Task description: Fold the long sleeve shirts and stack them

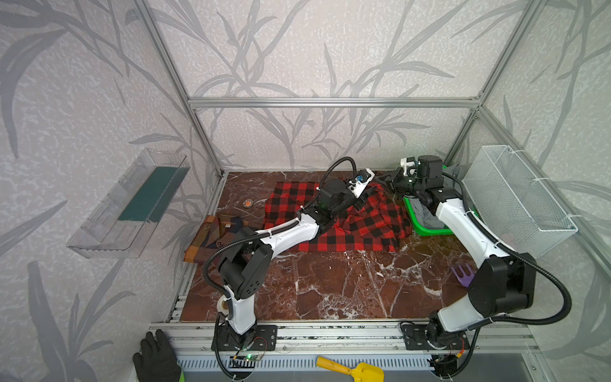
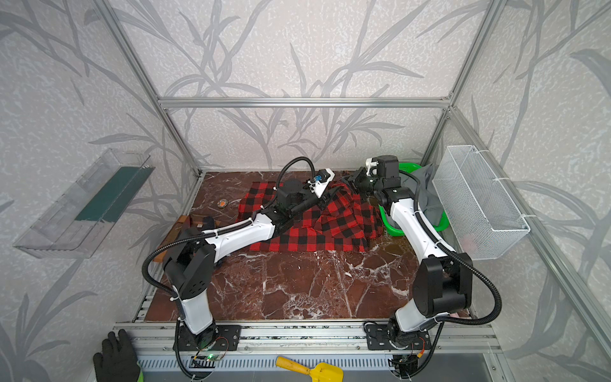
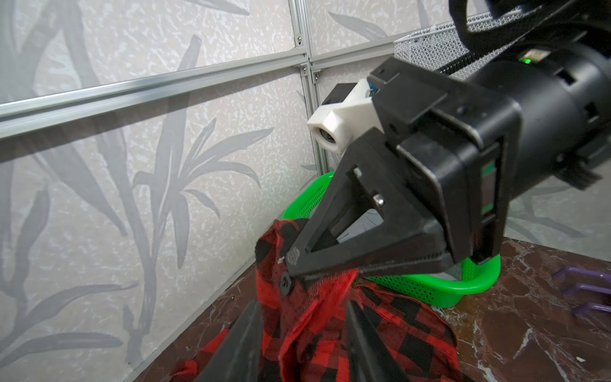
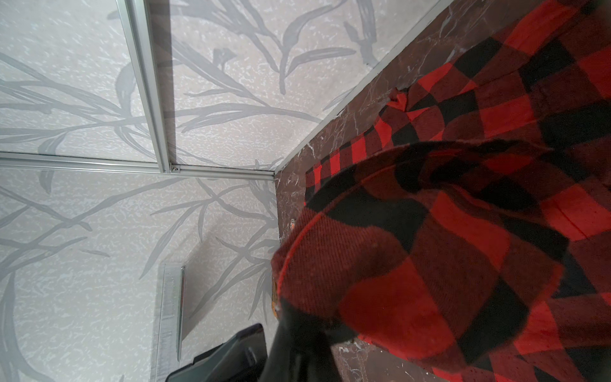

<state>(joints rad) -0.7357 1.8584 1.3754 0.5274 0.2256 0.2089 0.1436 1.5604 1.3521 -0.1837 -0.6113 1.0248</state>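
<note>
Both my pincers are at the red-and-black shirt (image 1: 357, 228).
My right pincer (image 3: 292, 264) is clamped on the shirt's edge by a black button (image 3: 285, 283). My left pincer (image 3: 302, 304) has its fingers (image 3: 244, 344) apart with cloth between them. I cannot tell if they pinch it. The shirt lies mostly flat at the back of the table (image 1: 330, 284), beside the green basket (image 1: 429, 230). The brown plaid shirt (image 1: 215, 236) lies at the left edge.
</note>
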